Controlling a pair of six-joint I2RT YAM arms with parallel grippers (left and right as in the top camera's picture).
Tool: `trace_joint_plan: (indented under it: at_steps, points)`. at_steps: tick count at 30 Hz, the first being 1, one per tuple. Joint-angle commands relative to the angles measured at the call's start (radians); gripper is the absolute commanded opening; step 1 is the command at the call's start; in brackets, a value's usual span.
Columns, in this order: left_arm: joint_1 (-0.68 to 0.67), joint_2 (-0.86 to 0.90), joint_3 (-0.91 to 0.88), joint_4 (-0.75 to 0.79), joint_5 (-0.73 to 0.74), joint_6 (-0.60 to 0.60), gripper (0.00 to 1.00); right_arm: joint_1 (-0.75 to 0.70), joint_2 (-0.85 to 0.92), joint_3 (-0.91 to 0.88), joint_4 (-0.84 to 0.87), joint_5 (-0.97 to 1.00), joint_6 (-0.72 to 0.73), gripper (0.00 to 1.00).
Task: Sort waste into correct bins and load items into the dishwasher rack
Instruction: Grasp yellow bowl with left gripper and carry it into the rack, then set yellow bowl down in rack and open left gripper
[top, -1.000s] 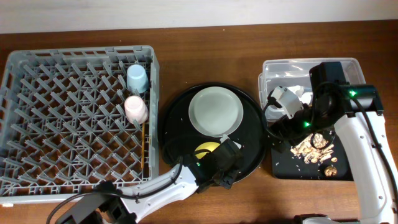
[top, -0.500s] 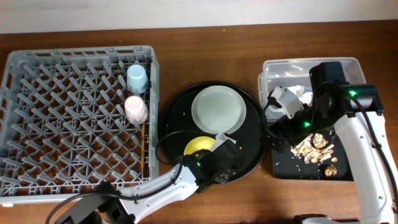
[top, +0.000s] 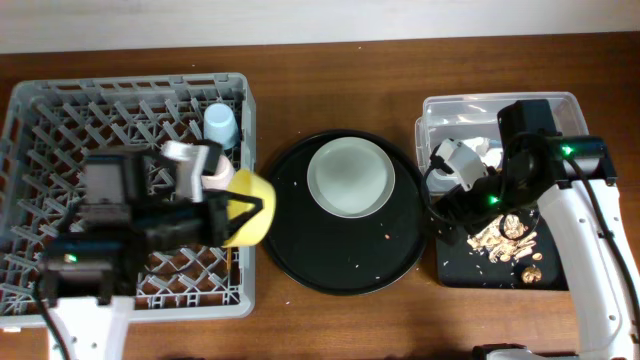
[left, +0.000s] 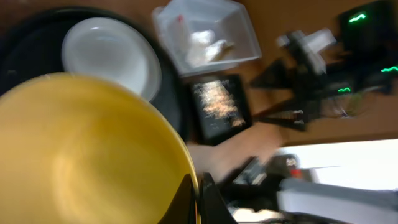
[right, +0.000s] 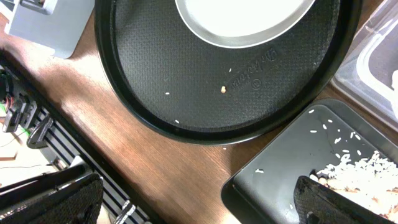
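My left gripper (top: 236, 210) is shut on the rim of the yellow bowl (top: 250, 207) and holds it tilted over the right side of the grey dishwasher rack (top: 60, 150). In the left wrist view the bowl (left: 87, 149) fills the lower left of the frame and the fingers (left: 198, 200) pinch its edge. The blue cup (top: 220, 125) and the pink cup (top: 213, 180) stand in the rack. The pale plate (top: 350, 177) lies on the round black tray (top: 330, 260). My right gripper (right: 199, 208) is open and empty over the corner of the flat black tray (top: 470, 268), which holds food scraps (top: 505, 235). The napkin (top: 488, 153) lies in the clear tub (top: 500, 108).
The right arm (top: 590, 230) stretches along the table's right edge. Small crumbs (right: 224, 89) dot the round black tray. A brown-gold piece (top: 532, 272) lies on the flat black tray. The chopsticks are mostly hidden under the bowl.
My left arm has lifted the yellow bowl off the round black tray and swung it left, over the rack. The right arm has not moved.
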Motion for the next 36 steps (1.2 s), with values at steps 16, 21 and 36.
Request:
trace_joint_plan:
  at_steps: [16,21,36]
  points:
    - [0.462,0.224,-0.393,-0.116,0.567,0.514,0.00,-0.002,-0.005,-0.003,0.000,0.008,-0.010,0.99]
    - [0.462,0.372,-0.435,-0.036,0.566,0.515,0.00,-0.002,-0.005,-0.003,0.000,0.008,-0.010,0.99]
    - [0.680,0.400,-0.103,-0.176,0.127,0.432,0.99,-0.002,-0.005,-0.003,0.000,0.008,-0.010,0.99]
